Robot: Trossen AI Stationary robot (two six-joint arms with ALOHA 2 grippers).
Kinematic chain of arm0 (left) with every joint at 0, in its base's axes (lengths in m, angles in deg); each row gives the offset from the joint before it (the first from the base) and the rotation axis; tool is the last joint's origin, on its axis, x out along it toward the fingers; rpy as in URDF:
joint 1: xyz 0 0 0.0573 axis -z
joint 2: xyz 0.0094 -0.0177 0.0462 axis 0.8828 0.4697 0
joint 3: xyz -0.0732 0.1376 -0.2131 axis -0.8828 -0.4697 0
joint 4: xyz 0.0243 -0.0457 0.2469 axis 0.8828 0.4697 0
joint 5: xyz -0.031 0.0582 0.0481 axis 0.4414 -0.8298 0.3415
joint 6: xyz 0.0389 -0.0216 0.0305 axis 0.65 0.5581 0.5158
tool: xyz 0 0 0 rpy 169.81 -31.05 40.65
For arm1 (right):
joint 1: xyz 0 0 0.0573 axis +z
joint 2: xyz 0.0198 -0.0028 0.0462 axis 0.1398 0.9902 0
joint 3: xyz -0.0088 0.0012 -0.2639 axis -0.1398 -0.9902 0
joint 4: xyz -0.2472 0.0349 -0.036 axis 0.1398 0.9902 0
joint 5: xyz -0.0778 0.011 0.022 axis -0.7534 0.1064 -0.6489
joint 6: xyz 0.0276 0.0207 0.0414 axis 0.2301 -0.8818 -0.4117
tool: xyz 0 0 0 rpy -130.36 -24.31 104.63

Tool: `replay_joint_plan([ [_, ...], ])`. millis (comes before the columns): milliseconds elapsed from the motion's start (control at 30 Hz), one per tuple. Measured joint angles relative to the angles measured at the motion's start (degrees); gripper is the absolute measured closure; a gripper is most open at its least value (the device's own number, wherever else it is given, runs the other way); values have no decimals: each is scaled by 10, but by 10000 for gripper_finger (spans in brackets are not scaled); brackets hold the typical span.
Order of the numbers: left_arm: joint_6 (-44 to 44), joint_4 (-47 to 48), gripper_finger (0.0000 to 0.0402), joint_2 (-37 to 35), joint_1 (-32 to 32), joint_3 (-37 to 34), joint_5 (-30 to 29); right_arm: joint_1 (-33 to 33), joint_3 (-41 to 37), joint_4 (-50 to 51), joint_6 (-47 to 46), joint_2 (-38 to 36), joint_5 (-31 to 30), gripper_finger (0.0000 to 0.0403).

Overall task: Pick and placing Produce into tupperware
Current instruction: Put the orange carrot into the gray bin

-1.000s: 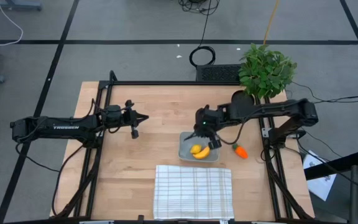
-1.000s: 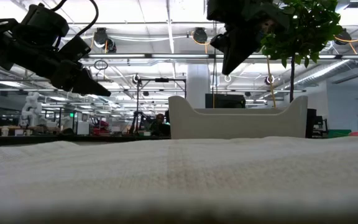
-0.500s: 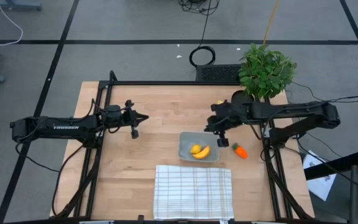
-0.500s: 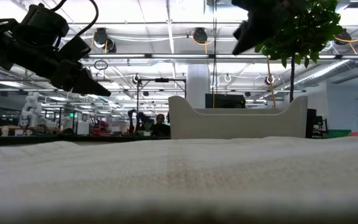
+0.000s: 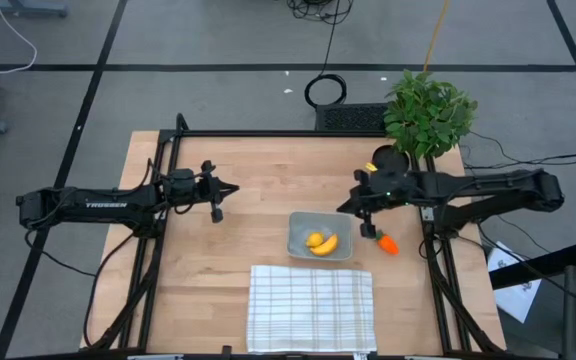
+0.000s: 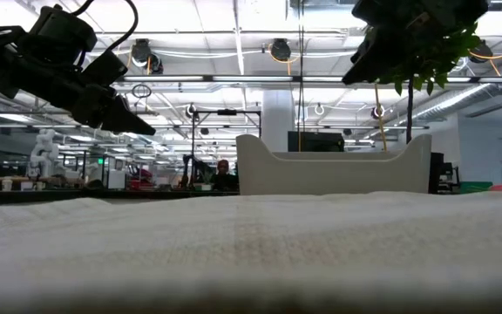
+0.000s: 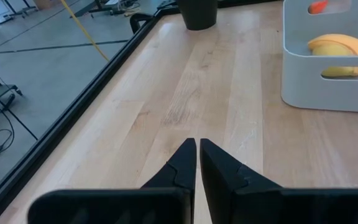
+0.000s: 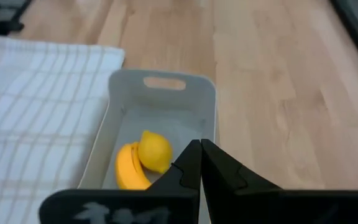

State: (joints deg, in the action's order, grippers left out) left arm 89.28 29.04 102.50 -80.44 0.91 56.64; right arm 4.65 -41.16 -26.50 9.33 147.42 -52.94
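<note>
The grey-clear tupperware [image 5: 319, 236] sits mid-table with the yellow banana [image 5: 326, 246] and the lemon-like lump [image 5: 314, 239] lying on its floor; both also show in the right wrist view, banana [image 8: 127, 168] and lump [image 8: 154, 150]. The orange carrot [image 5: 387, 243] lies on the wood to the tupperware's right. My right gripper [image 5: 346, 207] hovers shut between the tupperware and the carrot, above the table, its fingertips [image 8: 200, 149] together. My left gripper [image 5: 232, 188] waits shut over the table's left half, fingertips [image 7: 197, 147] closed.
A white checked cloth [image 5: 311, 307] lies at the near edge in front of the tupperware. A leafy potted plant [image 5: 427, 113] in a black pot [image 7: 198, 14] stands at the far right corner. Bare wood lies between the two grippers.
My right gripper has drawn back from over the tupperware toward the table's right and far side, rising, and now hangs near the carrot. The banana and the lump stay in the tupperware. The left arm has kept still.
</note>
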Motion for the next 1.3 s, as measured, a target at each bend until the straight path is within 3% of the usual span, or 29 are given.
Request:
replay_joint_plan([
  [667,10,-14,376,-15,0,0,0,-12,-235,-208,-43,-255,-16,403],
  [1000,32,99,376,-159,0,0,4,-12,-279,-212,-66,-325,-31,403],
  [1200,34,176,376,-249,0,0,113,-12,-288,-223,-67,-335,-30,403],
  [1300,33,197,376,-288,3,0,137,-10,-294,-238,-70,-339,-30,403],
])
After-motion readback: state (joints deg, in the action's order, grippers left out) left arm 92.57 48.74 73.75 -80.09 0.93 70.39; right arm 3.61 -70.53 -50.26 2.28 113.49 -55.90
